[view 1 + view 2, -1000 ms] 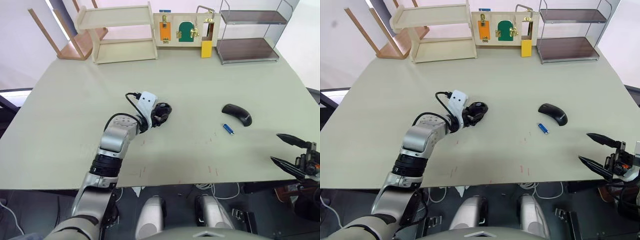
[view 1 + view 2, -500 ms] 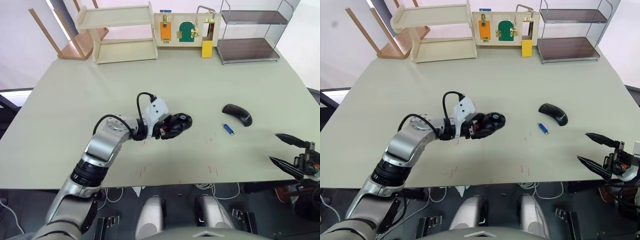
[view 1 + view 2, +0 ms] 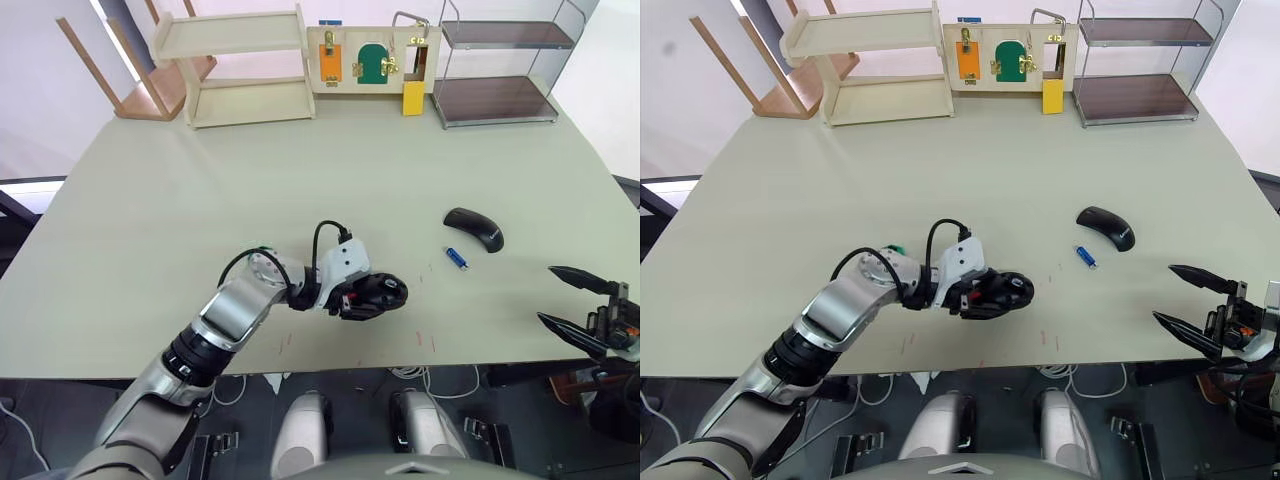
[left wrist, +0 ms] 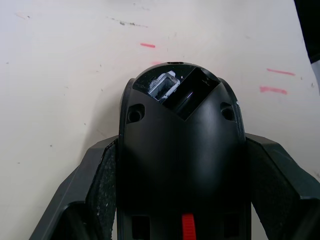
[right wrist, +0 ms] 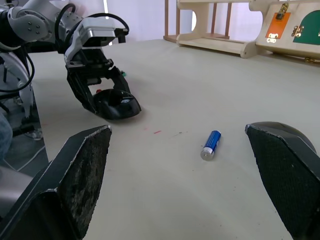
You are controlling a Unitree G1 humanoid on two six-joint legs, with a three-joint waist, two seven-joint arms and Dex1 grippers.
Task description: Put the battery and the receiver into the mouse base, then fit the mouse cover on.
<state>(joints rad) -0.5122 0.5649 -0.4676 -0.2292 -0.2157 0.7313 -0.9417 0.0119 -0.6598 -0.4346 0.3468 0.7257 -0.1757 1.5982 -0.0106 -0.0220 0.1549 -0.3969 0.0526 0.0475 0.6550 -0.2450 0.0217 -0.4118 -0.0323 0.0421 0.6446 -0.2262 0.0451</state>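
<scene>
Two claws were in play. L claw (image 3: 385,295) was closed on the mouse base (image 3: 378,294), fingers (image 4: 100,185) pressing both flanks, with the base at or just above the table (image 3: 150,200) near its near edge, about centre. From the R wrist view the base appeared to rest on the table surface; actual contact could not be confirmed. R claw (image 3: 577,304) hung open and empty over the near-right part of the table, jaws spread wide.

Item positions:
- Battery (image 3: 456,258): lying flat on the table, right of the base, apart from it, and just near-left of the mouse cover.
- Mouse cover (image 3: 474,228): lying on the table, right of centre, untouched.
- Receiver: a small pale grey block (image 4: 162,86) sat in the left slot at the base's front end in the L wrist view; prob. the receiver already seated, not certain.
- Adjacent slot in the base: dark, appeared empty.

Progress (est.): early. Base was picked and positioned toward the battery. Battery not yet fitted. Cover not yet fitted. Receiver poss. done, pending confirmation.

Remaining steps, as judged: R claw to take the battery and seat it in the empty slot, then the cover to go onto the base.

Background, far edge: wooden shelf (image 3: 240,65), latch board (image 3: 372,58), wire rack (image 3: 500,65). Not involved.
</scene>
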